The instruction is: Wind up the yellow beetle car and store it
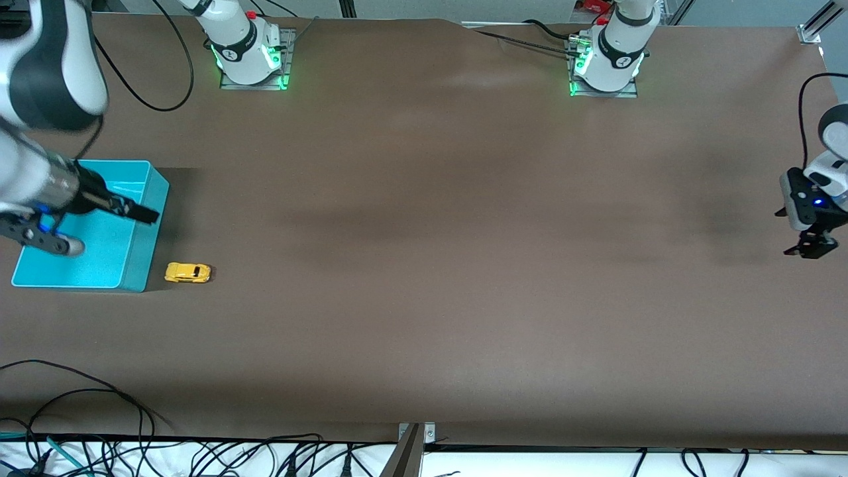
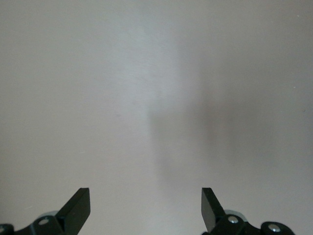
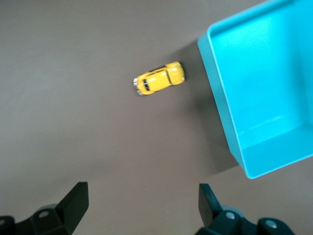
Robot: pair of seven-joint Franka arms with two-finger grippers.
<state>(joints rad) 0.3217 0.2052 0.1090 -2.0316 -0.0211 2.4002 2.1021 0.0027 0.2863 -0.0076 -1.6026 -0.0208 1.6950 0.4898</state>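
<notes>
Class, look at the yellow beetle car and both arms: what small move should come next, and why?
Probably the right tool, open over the turquoise bin, should shift over the yellow beetle car lying on the table beside the bin. The left tool waits open at the other end.

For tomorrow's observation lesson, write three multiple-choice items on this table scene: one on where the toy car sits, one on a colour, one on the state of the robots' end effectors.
1. Where is the yellow beetle car?
A. inside the bin
B. on the table beside the bin, at the right arm's end
C. held by the left end effector

2. What colour is the bin?
A. red
B. white
C. turquoise

3. How do the right end effector and the left end effector stand?
A. both open and empty
B. both shut
C. one grips the car

Answers: 1 B, the car rests on the brown table just outside the bin's wall; 2 C, its walls and floor are turquoise; 3 A, each wrist view shows fingers spread with nothing between.
</notes>
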